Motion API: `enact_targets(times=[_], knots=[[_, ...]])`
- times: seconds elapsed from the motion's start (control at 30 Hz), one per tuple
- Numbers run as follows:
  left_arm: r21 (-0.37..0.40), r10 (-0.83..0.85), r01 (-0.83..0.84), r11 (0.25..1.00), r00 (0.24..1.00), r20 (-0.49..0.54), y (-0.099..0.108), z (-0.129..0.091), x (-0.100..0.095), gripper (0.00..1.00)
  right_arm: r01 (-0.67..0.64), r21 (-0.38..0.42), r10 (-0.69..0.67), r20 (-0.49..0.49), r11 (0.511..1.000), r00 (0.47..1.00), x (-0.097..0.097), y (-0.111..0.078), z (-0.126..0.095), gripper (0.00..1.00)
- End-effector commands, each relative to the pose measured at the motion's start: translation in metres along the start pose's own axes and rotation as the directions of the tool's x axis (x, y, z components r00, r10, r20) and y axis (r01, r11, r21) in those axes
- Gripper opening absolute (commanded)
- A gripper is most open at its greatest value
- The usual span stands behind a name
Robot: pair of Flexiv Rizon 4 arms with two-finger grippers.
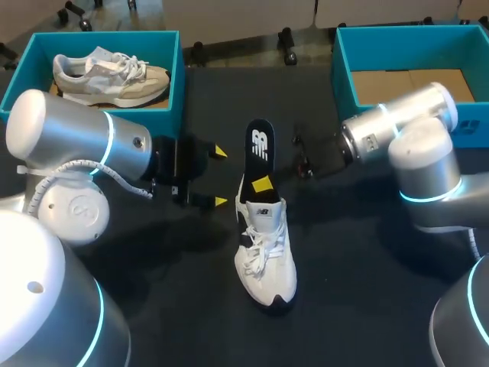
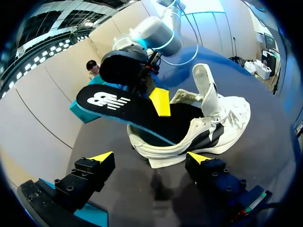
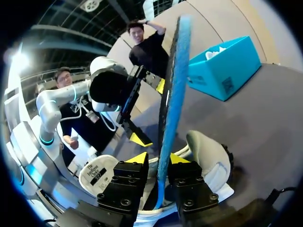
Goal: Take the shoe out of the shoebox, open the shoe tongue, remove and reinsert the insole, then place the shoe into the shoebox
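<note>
R tool (image 3: pixel 157 158) clamped on insole (image 1: pixel 260 144). Insole's fore end is in the shoe (image 1: pixel 266 252), heel end sticking out twd 12 o'clock. Shoe mid-worktop (image 1: pixel 367 290), long axis 12–6, toe at 6. L tool (image 1: pixel 220 176) apart, empty, just at shoe's 9. L shoebox (image 1: pixel 174 76) at 11 w/ 2nd shoe (image 1: pixel 107 76), R shoebox (image 1: pixel 344 69) at 1, both well off the insole's line.

Overhead; opposed wrists, both near shoe (image 2: pixel 222 118)

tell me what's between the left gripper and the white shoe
Only bare black table separates the open left gripper from the white shoe; the head view shows it, the left wrist view too.
</note>
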State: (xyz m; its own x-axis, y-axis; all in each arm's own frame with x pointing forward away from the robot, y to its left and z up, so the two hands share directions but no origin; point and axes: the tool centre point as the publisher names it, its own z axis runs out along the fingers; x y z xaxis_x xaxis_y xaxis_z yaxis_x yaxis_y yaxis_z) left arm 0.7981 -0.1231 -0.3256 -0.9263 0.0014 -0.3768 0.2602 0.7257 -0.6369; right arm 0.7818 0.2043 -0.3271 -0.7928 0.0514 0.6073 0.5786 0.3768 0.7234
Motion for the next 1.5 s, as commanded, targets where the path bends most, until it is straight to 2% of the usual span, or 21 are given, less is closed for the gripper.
enact_targets(times=[0.03,0.07,0.17,0.33,0.57,0.9,1.13,1.2,1.3,1.5], knots=[[-0.005,-0.001,0.001,1.000,1.000,0.001,-0.001,0.001,0.000,1.00,0.004,0.023,-0.004,0.001,1.000,1.000,0.000,0.009,-0.003,0.19],[-0.005,-0.001,0.001,1.000,1.000,0.001,-0.001,0.001,0.000,1.00,0.005,0.027,-0.005,-0.002,1.000,1.000,-0.002,0.010,-0.003,0.16],[-0.005,-0.001,0.001,1.000,1.000,0.001,-0.001,0.001,0.000,1.00,0.005,0.041,-0.005,-0.012,0.999,1.000,-0.004,0.013,-0.003,0.00],[-0.005,-0.001,0.001,1.000,1.000,0.001,-0.001,0.001,0.000,1.00,-0.027,0.094,0.030,-0.027,0.995,0.999,-0.005,0.013,-0.001,0.00],[-0.005,-0.001,0.001,1.000,1.000,0.001,-0.001,0.001,0.000,1.00,-0.087,0.139,0.092,-0.029,0.987,0.995,0.004,-0.002,0.006,0.00],[-0.005,-0.001,0.001,1.000,1.000,0.001,-0.001,0.001,0.000,1.00,-0.132,0.135,0.137,-0.021,0.982,0.990,0.018,-0.021,0.014,0.00],[-0.005,-0.001,0.001,1.000,1.000,0.001,-0.001,0.001,0.000,1.00,-0.120,0.120,0.119,0.019,0.985,0.993,0.018,-0.019,0.010,0.00],[-0.005,-0.001,0.001,1.000,1.000,0.001,-0.001,0.001,0.000,1.00,-0.114,0.124,0.110,0.037,0.986,0.993,0.018,-0.014,0.007,0.16],[-0.005,-0.001,0.001,1.000,1.000,0.001,-0.001,0.001,0.000,1.00,-0.101,0.133,0.094,0.060,0.986,0.994,0.018,-0.008,0.001,0.28],[-0.005,-0.001,0.001,1.000,1.000,0.001,-0.001,0.001,0.000,1.00,-0.076,0.135,0.066,0.077,0.988,0.995,0.010,0.001,-0.008,0.25]])
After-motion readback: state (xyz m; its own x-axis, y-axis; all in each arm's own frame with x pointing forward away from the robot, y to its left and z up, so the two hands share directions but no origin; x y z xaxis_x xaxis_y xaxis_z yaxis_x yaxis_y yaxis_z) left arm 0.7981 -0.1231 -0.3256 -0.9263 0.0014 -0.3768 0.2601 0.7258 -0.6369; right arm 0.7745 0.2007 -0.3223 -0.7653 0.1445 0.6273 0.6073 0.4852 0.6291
